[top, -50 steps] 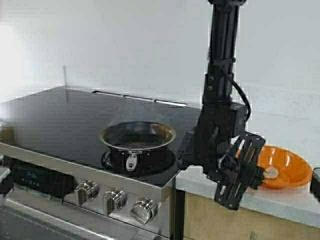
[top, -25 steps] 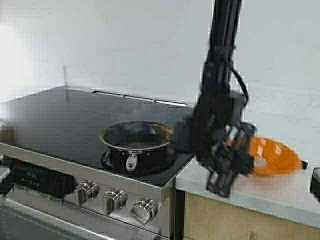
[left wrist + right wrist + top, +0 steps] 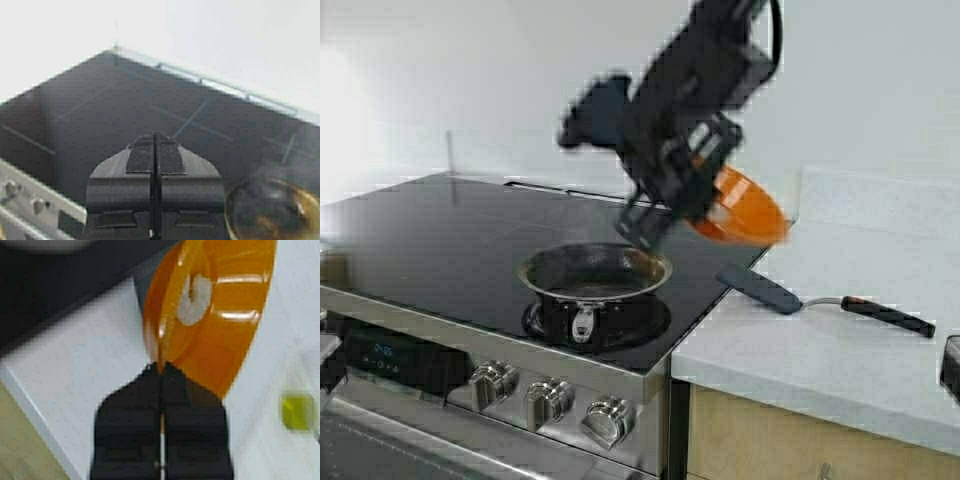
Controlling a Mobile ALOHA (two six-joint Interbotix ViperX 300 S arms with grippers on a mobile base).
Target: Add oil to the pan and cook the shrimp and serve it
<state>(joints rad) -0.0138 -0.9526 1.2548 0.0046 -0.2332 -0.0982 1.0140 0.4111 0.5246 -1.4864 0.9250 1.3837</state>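
Observation:
The pan sits on the black cooktop's front burner, dark inside with faint smoke; the left wrist view shows the pan too. My right gripper is shut on the rim of an orange bowl, held tilted in the air just above and to the right of the pan. In the right wrist view the gripper pinches the bowl, and the pale curled shrimp lies inside it. My left gripper is shut and empty, out of the high view. A blurred yellow patch on the counter could be the oil; I cannot tell.
A black spatula lies across the edge between cooktop and white counter, its handle pointing right. Stove knobs line the front panel. A dark object pokes in at the right edge. A white wall stands behind.
My right gripper has lifted the orange bowl off the counter and swung it up and to the left, over the cooktop beside the pan. The spatula now shows on the counter.

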